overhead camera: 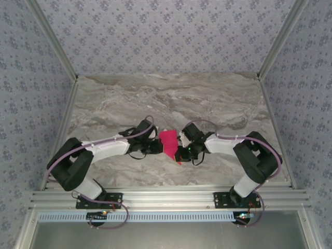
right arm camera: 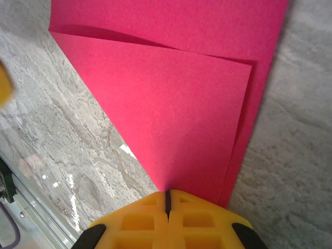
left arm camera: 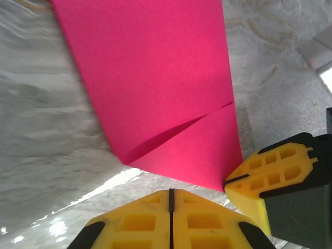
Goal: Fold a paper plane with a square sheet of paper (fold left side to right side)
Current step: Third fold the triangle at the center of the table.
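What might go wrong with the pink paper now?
The folded flap looks slightly lifted along one edge, so it may spring open. The right gripper, shut at the flap's tip, might drag the pink paper across the smooth table and skew the fold.

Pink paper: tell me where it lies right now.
In the top view, the folded pink paper lies on the marble table, front centre, between the left end effector and the right end effector.
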{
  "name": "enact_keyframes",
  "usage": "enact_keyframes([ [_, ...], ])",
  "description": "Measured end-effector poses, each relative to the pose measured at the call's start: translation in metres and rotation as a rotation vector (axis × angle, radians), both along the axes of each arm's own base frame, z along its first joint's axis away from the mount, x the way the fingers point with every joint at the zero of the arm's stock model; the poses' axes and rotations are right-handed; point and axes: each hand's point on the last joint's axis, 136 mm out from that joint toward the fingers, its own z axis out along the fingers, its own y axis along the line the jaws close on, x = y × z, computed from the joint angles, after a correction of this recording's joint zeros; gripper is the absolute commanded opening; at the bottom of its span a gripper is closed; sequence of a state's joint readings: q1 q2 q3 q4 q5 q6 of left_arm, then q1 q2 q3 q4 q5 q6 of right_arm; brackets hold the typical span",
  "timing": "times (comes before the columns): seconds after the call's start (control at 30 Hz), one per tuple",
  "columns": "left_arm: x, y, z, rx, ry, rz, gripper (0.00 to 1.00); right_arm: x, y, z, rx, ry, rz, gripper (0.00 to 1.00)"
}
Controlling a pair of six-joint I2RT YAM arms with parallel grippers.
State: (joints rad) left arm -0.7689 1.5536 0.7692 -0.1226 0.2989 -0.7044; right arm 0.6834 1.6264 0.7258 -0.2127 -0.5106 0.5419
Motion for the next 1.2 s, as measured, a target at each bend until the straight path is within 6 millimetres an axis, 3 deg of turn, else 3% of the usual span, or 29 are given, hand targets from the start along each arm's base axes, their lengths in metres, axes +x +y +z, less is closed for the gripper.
enact_keyframes([
  [0.17,-0.010,-0.011,-0.030,0.044,0.067,-0.025,0.05,0.000,0.000,0.000,-0.007,-0.001,0.001,0.00],
  [0.33,0.001,-0.030,-0.024,0.026,0.045,-0.035,0.05,0.000,0.000,0.000,-0.008,-0.001,0.002,0.00],
  [0.83,0.006,-0.025,-0.028,0.091,0.037,-0.022,0.05,0.000,0.000,0.000,-0.012,-0.002,0.004,0.00],
  [0.93,0.008,-0.007,-0.022,0.147,0.020,0.004,0.06,0.000,0.000,0.000,-0.013,-0.004,0.007,0.00],
  [1.03,0.015,0.011,-0.001,0.166,-0.023,0.040,0.07,0.000,0.000,0.000,-0.013,-0.005,0.007,0.00],
  [1.2,0.019,0.012,0.039,0.097,-0.099,0.047,0.07,0.001,0.000,0.000,-0.016,-0.005,0.006,0.00],
])
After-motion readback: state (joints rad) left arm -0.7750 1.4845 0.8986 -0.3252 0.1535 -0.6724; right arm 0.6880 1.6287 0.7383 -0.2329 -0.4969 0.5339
